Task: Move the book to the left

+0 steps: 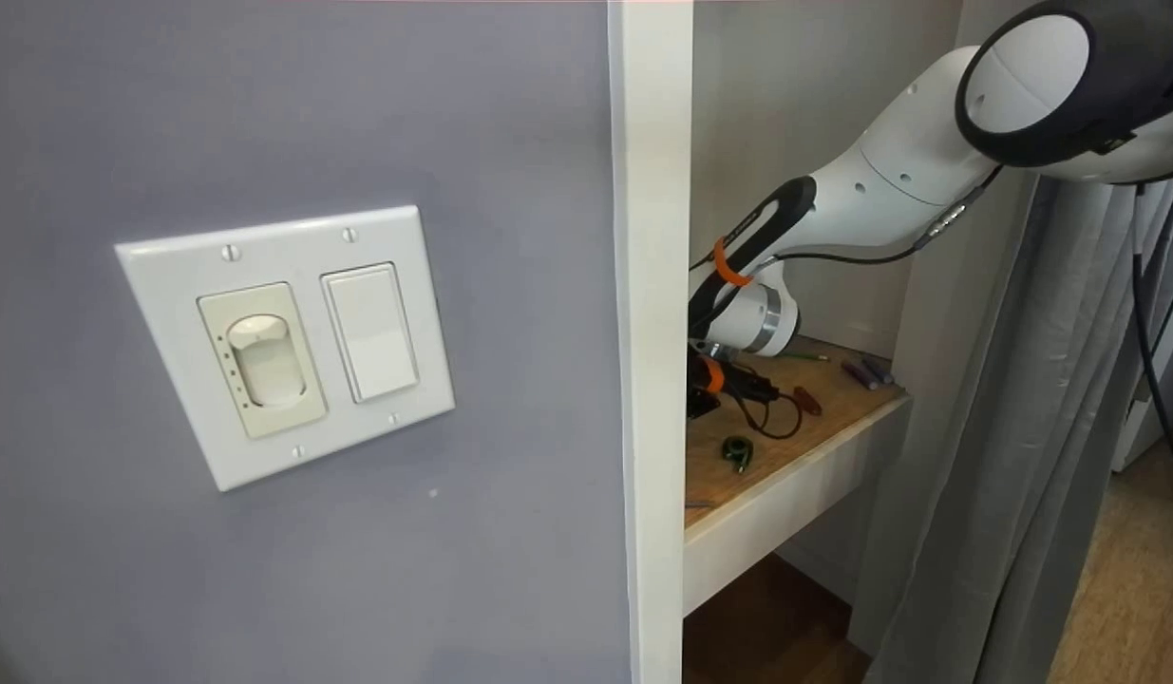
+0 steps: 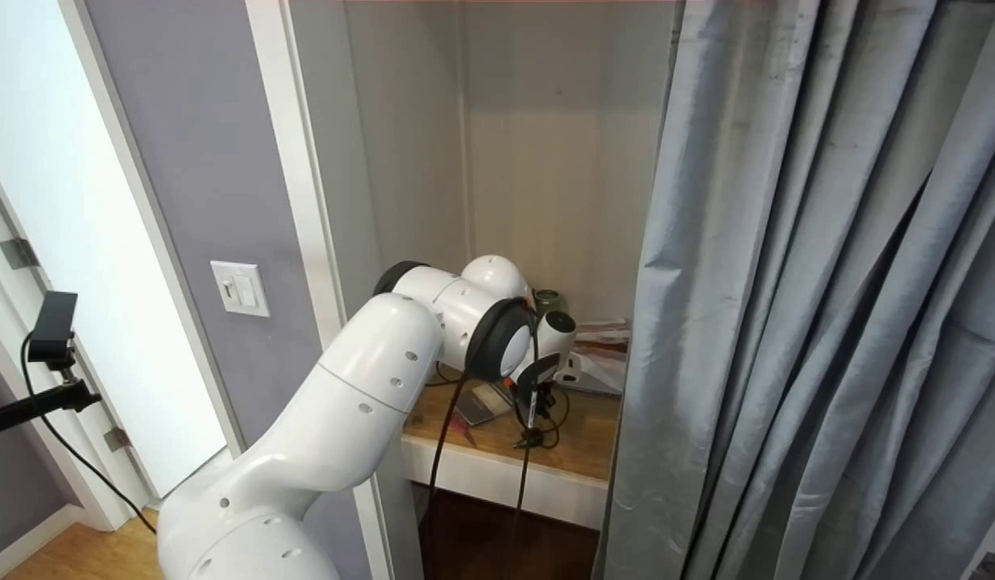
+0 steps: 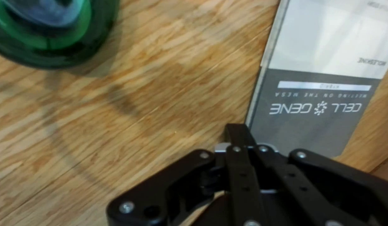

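Note:
The book is a thin notebook with a white upper part and a grey lower part lettered CELL GENE (image 3: pixel 310 128). It lies flat on the wooden shelf (image 3: pixel 150 94), at the right in the wrist view. In an exterior view the book (image 2: pixel 482 404) lies near the shelf's front edge, partly behind the arm. My gripper (image 3: pixel 239 128) is shut, with nothing seen between its fingers. Its tips are at the book's long left edge in the wrist view; I cannot tell whether they touch it. In an exterior view the gripper (image 1: pixel 704 394) is partly hidden by the door frame.
A dark green round vessel (image 3: pixel 49 56) stands at the wrist view's upper left. A white bin (image 2: pixel 598 372) with mixed items, a red item (image 1: pixel 806 400), a green coil (image 1: pixel 737 452) and purple cylinders (image 1: pixel 860 374) are on the shelf. A door frame (image 1: pixel 654 332) and curtain (image 2: pixel 731 282) flank the alcove.

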`<state>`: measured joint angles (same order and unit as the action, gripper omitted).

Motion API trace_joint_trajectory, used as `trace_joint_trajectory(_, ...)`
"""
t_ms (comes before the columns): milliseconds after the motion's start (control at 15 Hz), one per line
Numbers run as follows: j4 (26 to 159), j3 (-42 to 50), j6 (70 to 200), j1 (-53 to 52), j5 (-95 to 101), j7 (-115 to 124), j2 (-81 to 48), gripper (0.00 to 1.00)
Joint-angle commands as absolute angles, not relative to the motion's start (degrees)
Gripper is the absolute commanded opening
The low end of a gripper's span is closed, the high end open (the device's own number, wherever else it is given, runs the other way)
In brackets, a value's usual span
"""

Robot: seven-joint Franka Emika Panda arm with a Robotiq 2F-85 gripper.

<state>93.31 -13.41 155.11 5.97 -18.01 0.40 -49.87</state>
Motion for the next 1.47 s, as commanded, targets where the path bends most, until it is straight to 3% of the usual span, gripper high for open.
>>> trace_joint_trajectory(0,88.5,-15.53,153.97,7.03,-19.65,-1.68,-53.82,0.0)
trace_joint_trajectory(1000,81.75,-26.01,146.18,11.9,-26.91,-13.02,-60.79,0.0)
trace_joint_trajectory(1400,84.38,-19.93,144.19,8.8,-26.02,-5.26,-56.55,0.0)
